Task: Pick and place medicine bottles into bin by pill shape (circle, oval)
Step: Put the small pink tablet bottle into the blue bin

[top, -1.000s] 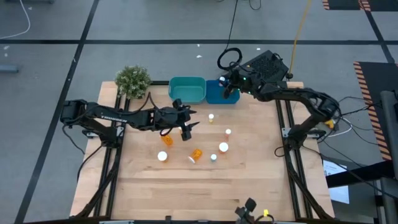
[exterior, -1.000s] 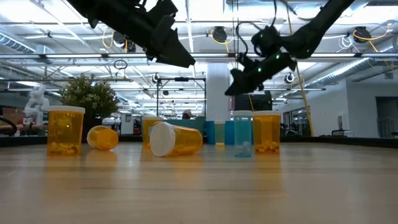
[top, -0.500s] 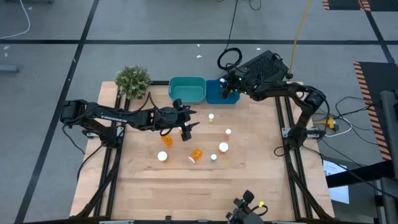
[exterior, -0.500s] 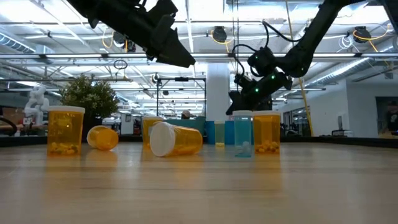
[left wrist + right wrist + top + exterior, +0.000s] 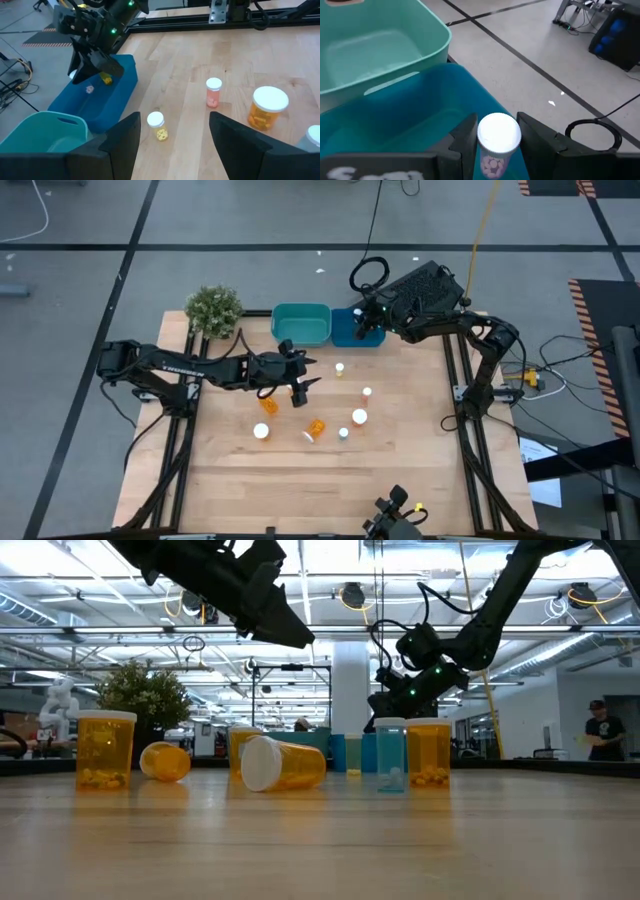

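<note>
My table [image 5: 400, 470] is pale wood planks on a black frame, and it stands on a grey floor crossed by black tape lines [image 5: 300, 247]. At its far left corner sits a small bushy green potted plant [image 5: 213, 310]. From table height the plant rises behind the tabletop's far edge. Off the far edge a black cable [image 5: 366, 275] lies in a loop on the floor, and a yellow cable [image 5: 486, 220] runs away past it. Orange-and-black hazard tape [image 5: 590, 305] marks the floor to the right, with white papers [image 5: 540, 480] nearer. Beyond the table stands a white column [image 5: 350, 690], a small white figure [image 5: 60, 705] sits far left, and a person [image 5: 601, 730] in dark clothes stands far right.
</note>
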Robot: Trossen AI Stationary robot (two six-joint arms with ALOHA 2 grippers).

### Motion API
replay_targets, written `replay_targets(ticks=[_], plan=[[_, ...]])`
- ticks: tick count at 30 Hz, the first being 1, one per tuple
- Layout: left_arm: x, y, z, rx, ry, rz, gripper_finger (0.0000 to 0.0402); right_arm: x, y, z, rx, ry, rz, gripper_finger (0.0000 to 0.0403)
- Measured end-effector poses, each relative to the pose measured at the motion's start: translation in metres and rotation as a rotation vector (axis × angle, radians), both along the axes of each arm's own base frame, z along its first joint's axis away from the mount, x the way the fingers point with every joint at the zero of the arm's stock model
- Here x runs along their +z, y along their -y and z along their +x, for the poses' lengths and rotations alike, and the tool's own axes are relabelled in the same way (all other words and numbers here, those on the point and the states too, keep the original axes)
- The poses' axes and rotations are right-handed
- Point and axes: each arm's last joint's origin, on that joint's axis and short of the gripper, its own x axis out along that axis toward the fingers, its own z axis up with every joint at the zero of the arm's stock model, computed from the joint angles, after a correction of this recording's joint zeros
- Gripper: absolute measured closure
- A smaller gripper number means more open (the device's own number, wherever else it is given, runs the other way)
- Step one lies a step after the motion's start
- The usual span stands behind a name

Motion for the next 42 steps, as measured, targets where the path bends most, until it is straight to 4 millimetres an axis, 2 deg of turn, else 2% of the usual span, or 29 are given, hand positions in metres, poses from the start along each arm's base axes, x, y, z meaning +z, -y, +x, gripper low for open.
replay_targets(ticks=[42], plan=[[-0.0002, 0.0003, 0.0001, -0.005, -0.001, -0.002, 0.016, -0.0054, -0.001, -0.0034, -0.055, -0.022, 0.072, 0.0274]])
